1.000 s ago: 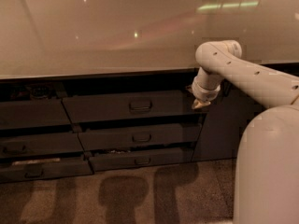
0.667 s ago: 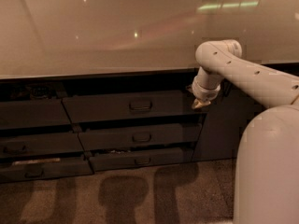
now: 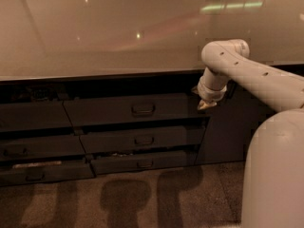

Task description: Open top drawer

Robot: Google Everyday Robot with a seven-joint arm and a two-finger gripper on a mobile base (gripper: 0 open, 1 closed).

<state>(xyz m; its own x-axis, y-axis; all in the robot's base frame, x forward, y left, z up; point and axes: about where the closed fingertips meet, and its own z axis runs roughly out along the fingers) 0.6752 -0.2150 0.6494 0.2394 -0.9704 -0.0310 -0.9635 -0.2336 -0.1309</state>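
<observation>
Nearest to us, the robot's pale rounded body fills the lower right corner of the frame. Three soft shadows lie on the speckled floor along the bottom edge. From the right edge the white arm reaches leftward into the upper right, bends at a rounded elbow and turns down.

At its end the gripper points downward, right of centre, against the dark cabinet fronts. It is closed, but we cannot tell whether it has hold of anything. Its pale tip sits at the upper right corner of the top drawer, and we cannot say whether the two touch.

The top drawer runs leftward from the gripper across the middle of the frame. Its small loop handle lies well to the left of the gripper, at about the same height. A dark gap shows above the drawer front.

Two shorter drawers sit below it, with more drawer fronts at the left edge. A dark cabinet panel stands behind and below the gripper.

Farthest back, the glossy pale countertop spans the upper half, dotted with light reflections.
</observation>
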